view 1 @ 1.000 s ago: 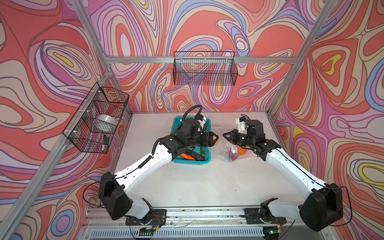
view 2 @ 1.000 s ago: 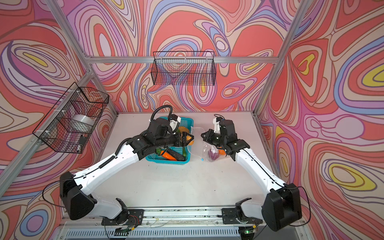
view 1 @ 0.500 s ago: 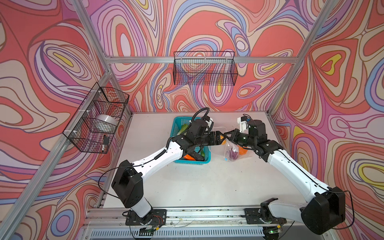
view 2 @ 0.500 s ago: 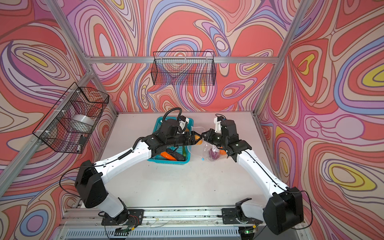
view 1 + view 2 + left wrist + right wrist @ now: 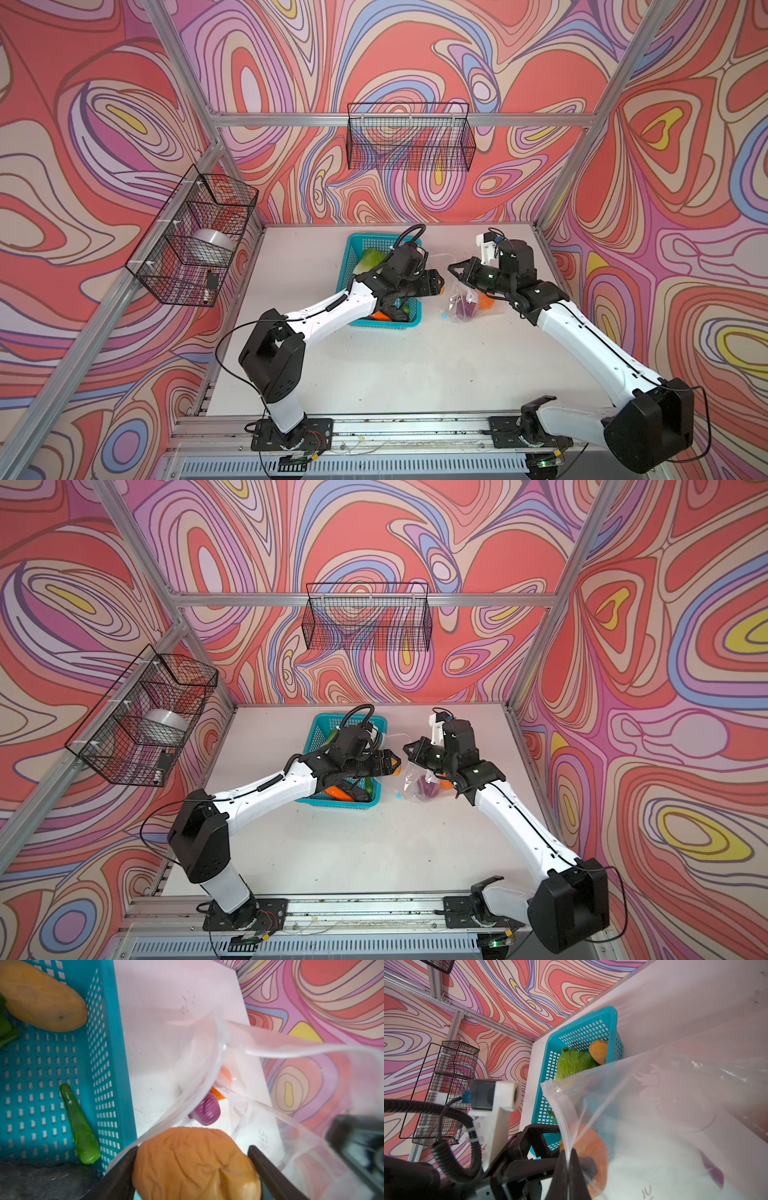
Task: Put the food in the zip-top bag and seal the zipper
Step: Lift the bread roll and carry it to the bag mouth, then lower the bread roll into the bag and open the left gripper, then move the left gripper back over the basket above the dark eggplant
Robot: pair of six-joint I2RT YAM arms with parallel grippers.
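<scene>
My left gripper (image 5: 436, 284) (image 5: 193, 1148) is shut on a round, wrinkled tan-orange potato (image 5: 195, 1165), right at the mouth of the zip-top bag (image 5: 459, 297) (image 5: 259, 1059). My right gripper (image 5: 453, 270) (image 5: 569, 1152) is shut on the bag's zipper (image 5: 560, 1105) edge and holds the mouth up. Its light-blue slider (image 5: 444, 316) hangs low. Inside the bag lie a purple onion (image 5: 467, 309) (image 5: 206, 1109) and an orange piece (image 5: 485, 301). In the teal basket (image 5: 357, 249) are lettuce (image 5: 573, 1061), another potato (image 5: 41, 997), a green piece (image 5: 80, 1126) and a carrot (image 5: 380, 316).
The basket stands directly left of the bag, its wall (image 5: 116, 1064) close to the bag's mouth. A black wire basket (image 5: 195, 237) holding a silver roll hangs on the left wall. Another wire basket (image 5: 409, 139) hangs on the back wall.
My left arm has come down at the bag's mouth, carrying the potato. My right gripper has kept its hold on the bag's edge.
</scene>
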